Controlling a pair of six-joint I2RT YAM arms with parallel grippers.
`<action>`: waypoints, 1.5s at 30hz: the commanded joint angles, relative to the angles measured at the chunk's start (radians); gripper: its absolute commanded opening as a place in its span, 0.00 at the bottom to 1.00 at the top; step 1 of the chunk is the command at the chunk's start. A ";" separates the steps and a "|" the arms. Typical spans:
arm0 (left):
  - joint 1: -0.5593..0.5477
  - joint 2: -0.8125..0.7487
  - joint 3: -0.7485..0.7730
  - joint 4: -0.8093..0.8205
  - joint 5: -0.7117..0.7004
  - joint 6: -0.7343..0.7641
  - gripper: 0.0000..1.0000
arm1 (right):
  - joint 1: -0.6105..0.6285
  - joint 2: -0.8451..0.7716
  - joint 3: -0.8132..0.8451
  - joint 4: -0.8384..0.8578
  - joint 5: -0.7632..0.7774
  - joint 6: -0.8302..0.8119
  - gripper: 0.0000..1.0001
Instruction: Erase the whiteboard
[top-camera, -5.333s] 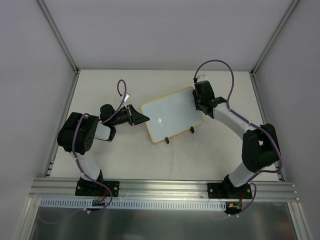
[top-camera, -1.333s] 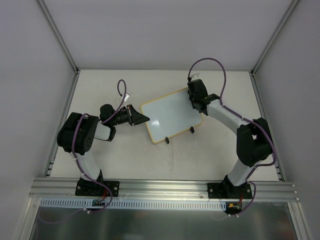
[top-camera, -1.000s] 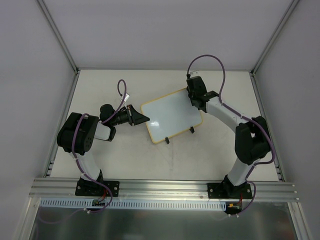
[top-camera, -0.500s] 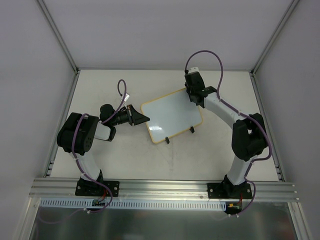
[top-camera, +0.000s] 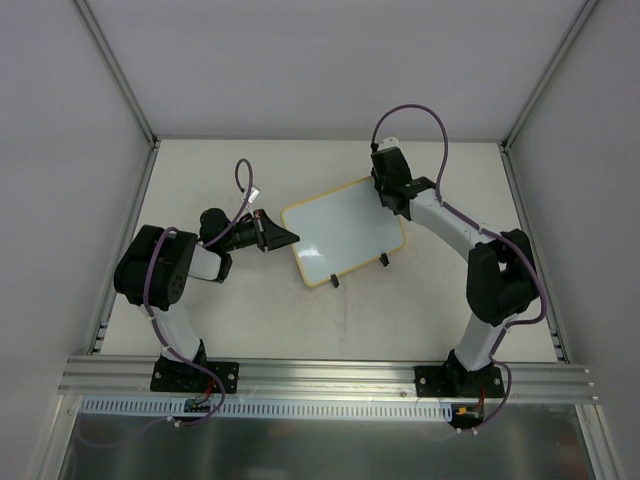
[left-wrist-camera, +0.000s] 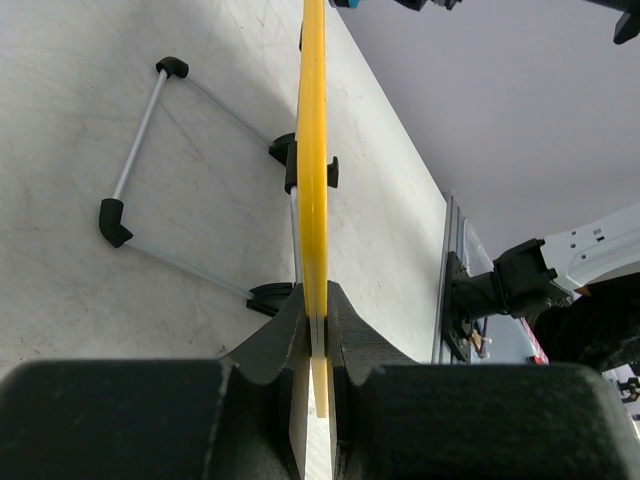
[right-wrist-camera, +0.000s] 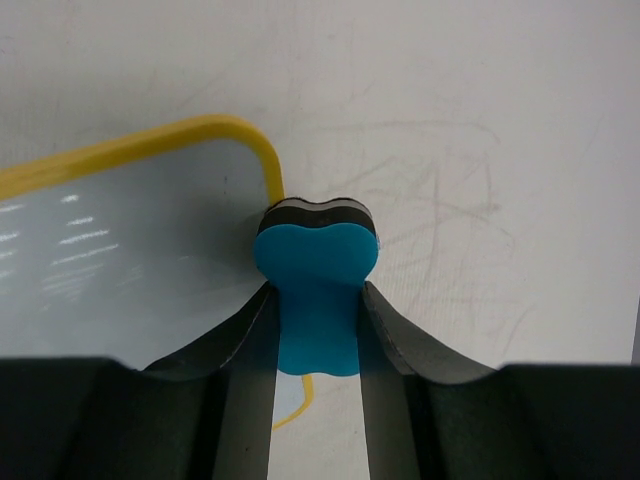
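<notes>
The whiteboard lies at mid-table, white with a pale-yellow frame and two black clips on its near edge. No writing shows on it. My left gripper is shut on the board's left edge; in the left wrist view the yellow frame runs edge-on between the jaws of that gripper. My right gripper is shut on the blue eraser, whose dark felt end rests at the board's far right corner.
The board's wire stand with black feet lies on the table under it. Metal frame posts and grey walls ring the table. An aluminium rail runs along the near edge by the arm bases.
My right gripper slid the eraser up along the board's right edge toward its far right corner. The left gripper and the board have stayed put.
</notes>
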 joint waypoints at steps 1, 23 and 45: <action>-0.010 -0.034 -0.011 0.345 0.053 0.042 0.00 | -0.001 -0.041 -0.058 -0.006 -0.018 0.011 0.00; -0.010 -0.047 -0.014 0.345 0.056 0.042 0.00 | -0.009 -0.281 -0.195 -0.014 -0.093 0.075 0.00; -0.010 -0.047 -0.011 0.342 0.053 0.044 0.00 | 0.195 -0.821 -0.721 -0.126 -0.358 0.351 0.00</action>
